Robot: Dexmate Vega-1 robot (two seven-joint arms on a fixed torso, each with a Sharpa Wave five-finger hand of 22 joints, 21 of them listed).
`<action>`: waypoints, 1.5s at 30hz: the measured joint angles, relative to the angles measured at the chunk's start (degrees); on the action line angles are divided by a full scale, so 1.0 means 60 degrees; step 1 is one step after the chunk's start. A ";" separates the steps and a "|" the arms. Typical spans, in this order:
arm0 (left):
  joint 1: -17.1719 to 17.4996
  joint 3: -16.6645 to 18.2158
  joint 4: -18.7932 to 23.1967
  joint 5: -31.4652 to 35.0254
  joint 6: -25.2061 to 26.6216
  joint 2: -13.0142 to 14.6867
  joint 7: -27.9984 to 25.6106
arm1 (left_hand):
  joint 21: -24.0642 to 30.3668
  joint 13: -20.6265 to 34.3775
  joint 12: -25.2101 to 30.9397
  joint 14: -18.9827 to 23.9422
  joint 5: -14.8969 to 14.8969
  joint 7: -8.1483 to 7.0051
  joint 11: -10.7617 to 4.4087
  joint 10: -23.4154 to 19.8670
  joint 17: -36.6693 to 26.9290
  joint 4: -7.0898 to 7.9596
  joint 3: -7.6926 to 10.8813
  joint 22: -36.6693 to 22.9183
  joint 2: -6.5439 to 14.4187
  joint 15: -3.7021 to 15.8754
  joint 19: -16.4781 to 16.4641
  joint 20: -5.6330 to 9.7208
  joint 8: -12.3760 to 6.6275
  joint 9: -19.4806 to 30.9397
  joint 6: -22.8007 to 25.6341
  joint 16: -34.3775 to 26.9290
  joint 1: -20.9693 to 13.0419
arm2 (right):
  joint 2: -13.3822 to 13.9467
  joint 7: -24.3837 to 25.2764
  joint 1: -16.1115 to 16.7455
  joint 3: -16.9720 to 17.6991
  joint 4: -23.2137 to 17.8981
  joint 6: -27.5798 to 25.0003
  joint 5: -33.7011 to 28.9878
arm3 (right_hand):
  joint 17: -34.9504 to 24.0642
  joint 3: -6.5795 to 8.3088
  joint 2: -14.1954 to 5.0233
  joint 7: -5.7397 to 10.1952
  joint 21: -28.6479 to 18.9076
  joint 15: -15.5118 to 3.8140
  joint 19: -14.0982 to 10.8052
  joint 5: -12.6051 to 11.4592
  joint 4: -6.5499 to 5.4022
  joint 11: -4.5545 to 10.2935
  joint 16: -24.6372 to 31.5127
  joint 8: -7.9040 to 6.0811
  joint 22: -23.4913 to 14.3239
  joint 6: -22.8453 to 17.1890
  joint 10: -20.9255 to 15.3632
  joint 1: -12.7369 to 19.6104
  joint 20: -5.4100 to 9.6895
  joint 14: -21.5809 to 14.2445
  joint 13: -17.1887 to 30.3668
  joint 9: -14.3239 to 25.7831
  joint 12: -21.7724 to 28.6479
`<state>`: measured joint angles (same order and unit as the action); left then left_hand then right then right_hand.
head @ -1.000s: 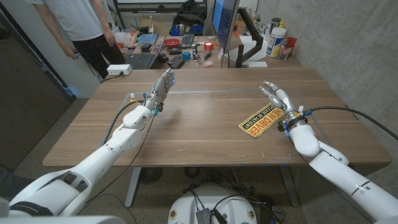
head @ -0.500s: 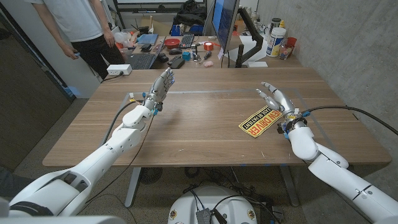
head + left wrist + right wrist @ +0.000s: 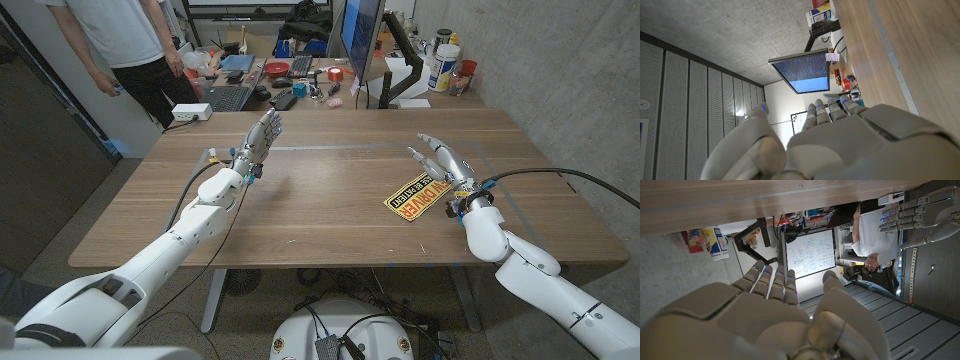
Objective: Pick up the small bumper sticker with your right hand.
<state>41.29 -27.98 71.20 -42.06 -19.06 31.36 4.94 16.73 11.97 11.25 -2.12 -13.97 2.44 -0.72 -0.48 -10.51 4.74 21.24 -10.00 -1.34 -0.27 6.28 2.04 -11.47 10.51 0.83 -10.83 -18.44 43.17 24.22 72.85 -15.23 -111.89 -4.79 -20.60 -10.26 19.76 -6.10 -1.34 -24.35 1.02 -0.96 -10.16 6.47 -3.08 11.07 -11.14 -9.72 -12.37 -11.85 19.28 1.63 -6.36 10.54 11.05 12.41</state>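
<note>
A yellow and red bumper sticker [image 3: 417, 194] with black lettering lies flat on the wooden table [image 3: 330, 210], right of centre. My right hand [image 3: 440, 161] hovers over the sticker's far right end, open, fingers apart and pointing away, nothing in it. In the right wrist view the right hand [image 3: 775, 315] shows from behind with fingers extended. My left hand [image 3: 258, 141] is raised over the table's far left part, open, fingers straight and together. The left wrist view shows the left hand [image 3: 830, 140] from behind, holding nothing.
A person [image 3: 120, 40] stands beyond the table's far left corner. Behind the table a desk carries a monitor [image 3: 362, 40], keyboards and small clutter. A concrete wall [image 3: 560, 70] runs along the right. Blue tape marks [image 3: 213, 153] sit on the tabletop.
My right hand has drifted left, toward the sticker's far end. The left hand and the sticker stay where they were.
</note>
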 measured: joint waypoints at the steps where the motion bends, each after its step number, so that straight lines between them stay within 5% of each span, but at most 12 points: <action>1: 0.0000 0.0000 0.0003 0.0000 0.0004 0.0000 -0.0001 | 0.0000 0.0000 0.0000 0.0000 0.0000 0.0000 0.0000 0.0000 0.0000 0.0000 0.0000 0.0000 0.0000 0.0000 0.0000 0.0000 0.0000 0.0000 0.0000 0.0000 0.0000 | 0.0008 -0.0005 0.0009 0.0000 -0.0027 -0.0011 -0.0015 | 0.0000 0.0000 0.0023 0.0000 0.0034 0.0000 0.0000 0.0000 0.0000 0.0000 0.0000 0.0000 0.0000 0.0000 0.0000 0.0024 0.0000 0.0000 0.0000 0.0000 0.0000; 29: -0.0001 0.0001 0.0119 -0.0005 0.0005 -0.0015 -0.0128 | -0.0074 -0.0088 0.0037 0.0000 0.0036 0.0033 0.0000 0.0000 0.0000 -0.0039 -0.0038 0.0001 0.0020 0.0000 0.0000 0.0000 0.0000 0.0000 0.0069 0.0000 -0.0020 | 0.0226 -0.0890 0.0207 -0.0049 -0.0650 -0.1303 -0.1779 | 0.0024 -0.0087 0.0227 -0.0016 0.0179 0.0122 -0.0070 0.0000 0.0170 0.0000 0.0000 0.0000 0.0000 0.0222 -0.0001 0.0228 -0.0205 -0.0227 -0.0001 0.0000 0.0000; 45: -0.0002 -0.0023 0.0190 0.0029 -0.0049 -0.0019 -0.0179 | -0.0147 -0.0087 0.0037 0.0000 0.0035 0.0033 0.0000 0.0000 0.0000 -0.0039 -0.0038 0.0001 0.0038 0.0000 0.0000 0.0000 0.0000 -0.0001 0.0069 0.0000 -0.0037 | 0.0334 -0.1682 0.0338 -0.0104 -0.1136 -0.2134 -0.2529 | 0.0022 -0.0103 0.0537 -0.0079 0.0327 0.0811 -0.0336 0.0000 0.0344 -0.0244 0.0000 0.0000 0.0000 0.0265 -0.0038 0.0537 -0.0750 -0.0701 -0.0001 0.0000 0.0000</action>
<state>41.28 -28.12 72.34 -41.88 -19.36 31.25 3.87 15.85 11.44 11.48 -2.12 -13.76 2.64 -0.71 -0.48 -10.51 4.51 21.01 -9.99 -1.11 -0.27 6.28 2.04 -11.47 10.50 1.24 -10.83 -18.66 45.17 14.12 74.88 -15.85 -118.70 -17.59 -35.78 -10.13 19.15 -2.88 -1.81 -22.39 5.88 -2.97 -10.16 8.54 -4.54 11.08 -11.14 -9.72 -10.78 -12.08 22.51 -2.87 -10.57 10.53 11.05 12.41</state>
